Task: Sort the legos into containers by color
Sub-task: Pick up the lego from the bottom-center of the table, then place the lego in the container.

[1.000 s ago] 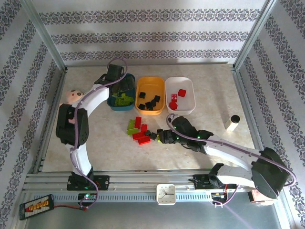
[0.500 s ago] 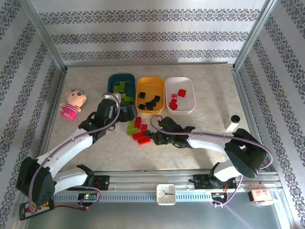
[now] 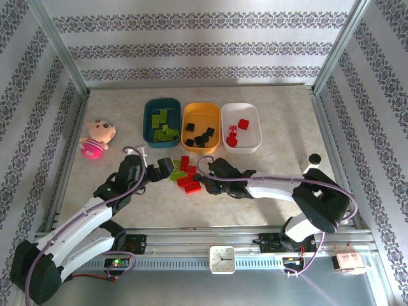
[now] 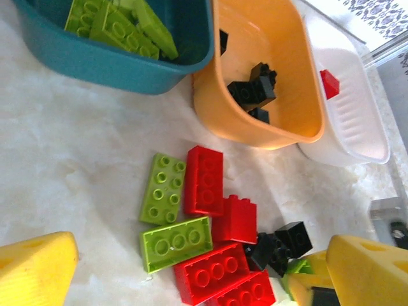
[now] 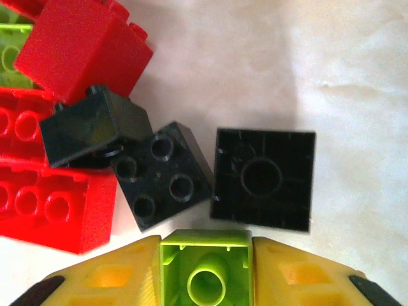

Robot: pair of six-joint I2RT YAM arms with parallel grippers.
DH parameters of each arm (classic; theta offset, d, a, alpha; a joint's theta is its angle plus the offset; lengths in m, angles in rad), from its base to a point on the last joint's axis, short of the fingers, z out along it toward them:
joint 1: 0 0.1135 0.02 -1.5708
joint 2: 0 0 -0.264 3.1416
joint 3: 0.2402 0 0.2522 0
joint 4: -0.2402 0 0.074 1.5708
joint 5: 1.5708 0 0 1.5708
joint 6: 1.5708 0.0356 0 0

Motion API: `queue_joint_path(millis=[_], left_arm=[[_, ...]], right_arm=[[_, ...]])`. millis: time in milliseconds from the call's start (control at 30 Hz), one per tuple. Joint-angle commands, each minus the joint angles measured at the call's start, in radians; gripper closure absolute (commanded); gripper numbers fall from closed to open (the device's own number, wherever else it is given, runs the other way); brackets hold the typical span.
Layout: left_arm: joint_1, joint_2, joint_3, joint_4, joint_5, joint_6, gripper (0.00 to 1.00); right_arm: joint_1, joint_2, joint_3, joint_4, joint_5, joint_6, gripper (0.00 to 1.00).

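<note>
A pile of loose red, lime green and black legos lies in front of the containers. My right gripper reaches into the pile's right side and is shut on a small lime green brick, hollow side up, pinched between the yellow fingers. Black bricks and red bricks lie just beyond it. My left gripper hovers at the pile's left side, open, with lime bricks and red bricks between its spread fingers. The teal tub holds lime bricks, the orange tub black ones, the white tub red ones.
A pink plush doll lies at the left of the table. A small white cylinder stands at the right, close to the right arm's elbow. A white clock sits on the front rail.
My left arm swung back from over the teal tub to the pile's left side, still open. My right gripper closed on the lime green brick.
</note>
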Motion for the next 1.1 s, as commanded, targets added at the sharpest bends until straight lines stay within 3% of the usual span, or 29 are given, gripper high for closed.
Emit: queue_joint_path(millis=[0, 200, 333, 433, 600, 900, 967, 1067], left_arm=[[-0.009, -0.034, -0.040, -0.015, -0.020, -0.026, 0.00], [-0.009, -0.105, -0.114, -0.059, -0.036, -0.035, 0.00], [-0.008, -0.205, -0.167, -0.129, -0.053, -0.064, 0.00], [-0.008, -0.305, -0.214, -0.177, -0.047, -0.094, 0.00], [-0.008, -0.414, -0.236, -0.271, -0.040, -0.120, 0.00], [-0.008, -0.452, -0.243, -0.289, 0.001, -0.141, 0.00], [-0.008, -0.449, -0.239, -0.291, 0.008, -0.138, 0.00], [-0.008, -0.446, -0.231, -0.301, 0.017, -0.130, 0.00]], right_arm=[[0.011, -0.106, -0.065, -0.034, -0.018, 0.004, 0.69], [0.011, -0.345, -0.081, -0.104, -0.062, -0.006, 0.73], [0.007, -0.349, 0.059, -0.131, -0.126, -0.066, 0.73], [0.006, -0.218, 0.226, -0.113, -0.161, -0.121, 0.73], [-0.021, 0.136, 0.563, -0.099, -0.171, -0.188, 0.73], [-0.110, 0.662, 1.150, -0.196, -0.189, -0.130, 0.73], [-0.122, 0.739, 1.243, -0.224, -0.183, -0.109, 0.69], [-0.138, 0.820, 1.351, -0.249, -0.181, -0.074, 0.55]])
